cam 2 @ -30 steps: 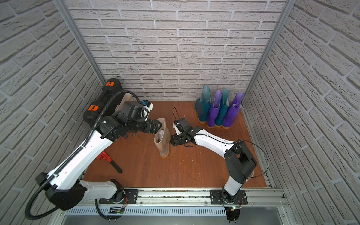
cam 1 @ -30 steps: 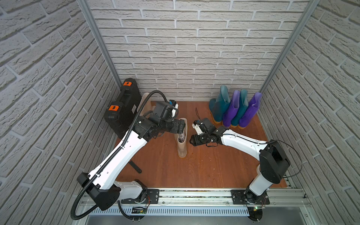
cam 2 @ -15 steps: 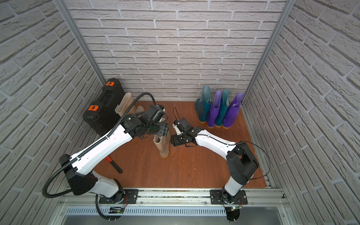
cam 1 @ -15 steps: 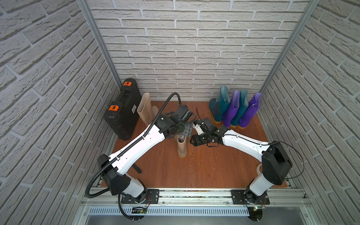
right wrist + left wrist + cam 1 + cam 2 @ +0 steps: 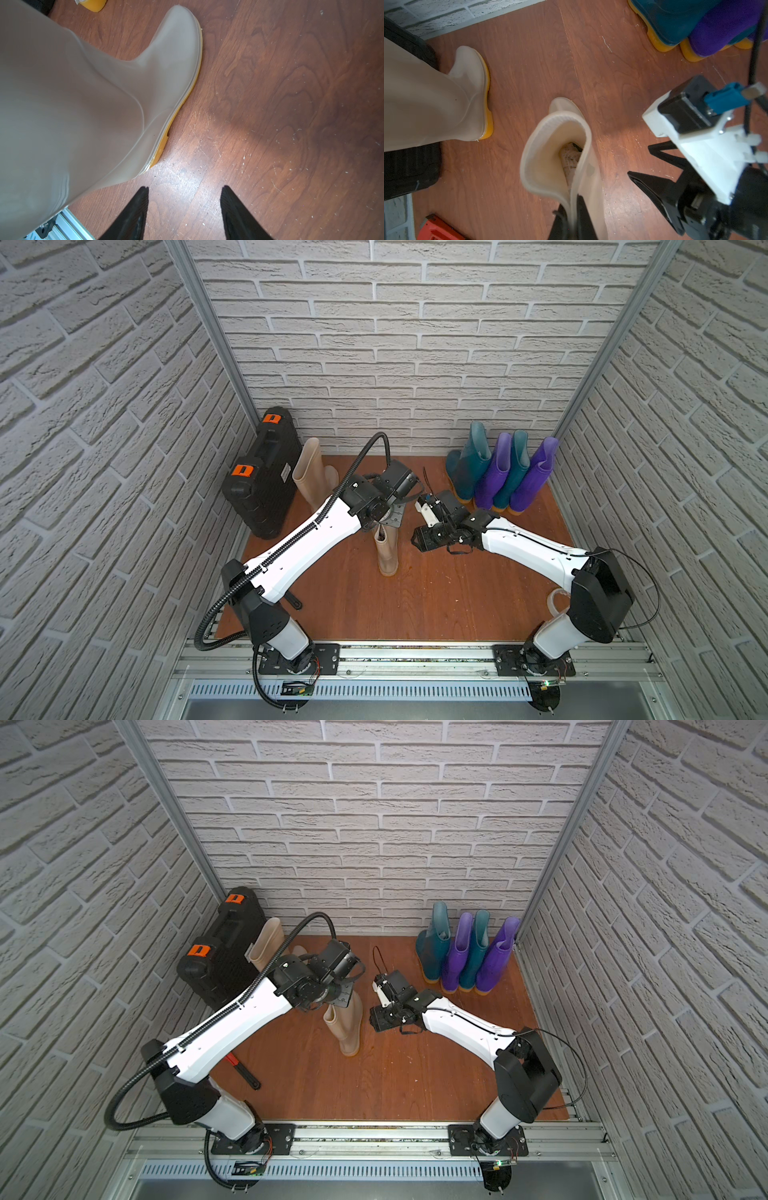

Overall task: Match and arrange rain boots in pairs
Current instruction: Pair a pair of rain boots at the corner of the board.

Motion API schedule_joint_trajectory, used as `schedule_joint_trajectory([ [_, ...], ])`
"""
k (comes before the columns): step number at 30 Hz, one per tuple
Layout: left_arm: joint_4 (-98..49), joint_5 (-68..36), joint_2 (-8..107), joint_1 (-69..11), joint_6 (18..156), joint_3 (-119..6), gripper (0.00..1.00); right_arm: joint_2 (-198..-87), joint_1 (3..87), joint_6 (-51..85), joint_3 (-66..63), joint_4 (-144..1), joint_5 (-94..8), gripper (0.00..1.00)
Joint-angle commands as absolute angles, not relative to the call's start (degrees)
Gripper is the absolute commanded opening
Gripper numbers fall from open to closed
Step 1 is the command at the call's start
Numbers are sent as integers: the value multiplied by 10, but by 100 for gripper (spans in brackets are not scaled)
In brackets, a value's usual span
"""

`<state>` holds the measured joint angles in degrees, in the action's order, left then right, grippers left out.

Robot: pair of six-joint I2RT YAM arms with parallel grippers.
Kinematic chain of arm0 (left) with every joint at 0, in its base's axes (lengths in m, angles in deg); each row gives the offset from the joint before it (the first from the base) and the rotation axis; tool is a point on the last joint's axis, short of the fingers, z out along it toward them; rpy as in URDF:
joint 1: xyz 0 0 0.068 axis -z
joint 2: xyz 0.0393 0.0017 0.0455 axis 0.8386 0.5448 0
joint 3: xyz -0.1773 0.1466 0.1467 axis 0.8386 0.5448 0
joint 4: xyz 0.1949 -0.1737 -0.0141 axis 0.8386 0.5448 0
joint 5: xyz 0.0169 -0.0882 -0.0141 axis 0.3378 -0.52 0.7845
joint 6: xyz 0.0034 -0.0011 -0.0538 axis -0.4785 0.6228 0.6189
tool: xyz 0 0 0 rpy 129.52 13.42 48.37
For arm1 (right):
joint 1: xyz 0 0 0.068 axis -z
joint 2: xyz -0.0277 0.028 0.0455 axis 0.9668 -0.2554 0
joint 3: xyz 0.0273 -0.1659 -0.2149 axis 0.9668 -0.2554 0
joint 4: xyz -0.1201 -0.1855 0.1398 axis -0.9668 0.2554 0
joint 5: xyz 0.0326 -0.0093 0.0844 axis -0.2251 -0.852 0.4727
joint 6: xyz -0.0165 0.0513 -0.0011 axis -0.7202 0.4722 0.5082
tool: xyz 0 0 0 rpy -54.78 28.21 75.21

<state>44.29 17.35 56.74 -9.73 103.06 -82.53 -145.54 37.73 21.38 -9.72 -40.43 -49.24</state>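
Cuff of mid-floor beige boot [image 5: 542, 158] clamped by left gripper [image 5: 571, 205]; thin rubber, probably floppy, slick; right gripper [image 5: 185, 188] spread, empty.

Teal-purple boots [image 5: 496, 477] alternating; beige boots [image 5: 387, 549] apart

In both top views the left arm's wrist [image 5: 376, 499] hides part of the standing beige boot's [image 5: 387, 551] opening and the fingers [image 5: 584, 216] pinching its rim. The red-handled tool [image 5: 245, 1073] lies mostly under that arm; the black case's label [image 5: 286, 475] is unreadable.

Probably a lab mock-up: brick-pattern wall panels [image 5: 415, 344], aluminium posts [image 5: 214, 335], wooden floor [image 5: 436, 593].
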Motion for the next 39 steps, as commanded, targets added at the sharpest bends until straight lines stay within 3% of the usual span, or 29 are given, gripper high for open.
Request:
schedule_joint_trajectory([
  [1,448,217,569,-106,1004,-864,0,-1444,380,202,-71,-397,-497,58],
  [39,269,116,655,-347,723,-959,0,-1504,381,215,-23,-383,-487,58],
])
